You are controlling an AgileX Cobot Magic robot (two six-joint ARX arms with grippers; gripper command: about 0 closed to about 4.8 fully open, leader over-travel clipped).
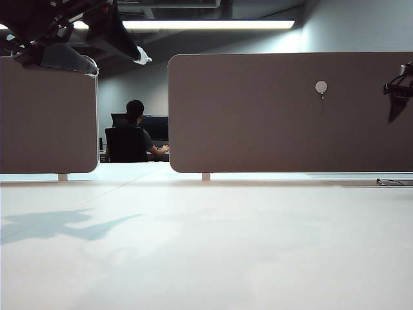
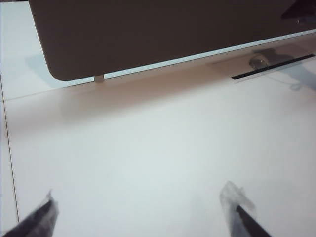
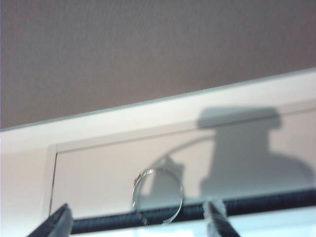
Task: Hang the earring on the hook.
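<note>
The earring (image 3: 158,195), a thin silver hoop, lies on the white table across a dark strip, seen between my right gripper's (image 3: 139,217) fingers and touched by neither. That gripper is open and holds nothing. In the exterior view the earring (image 1: 390,183) is a thin dark shape on the table at the far right. My right gripper (image 1: 395,88) hangs well above it, level with the hook (image 1: 321,87) and to its right. The hook is a pale hexagonal plate on the brown panel (image 1: 258,116). My left gripper (image 2: 140,212) is open and empty over bare table, high at the upper left (image 1: 116,61).
A second brown panel (image 1: 45,116) stands at the left, with a gap between the two. Through the gap a person (image 1: 132,135) sits at a far desk. A dark strip (image 2: 274,68) lies on the table below the right panel.
</note>
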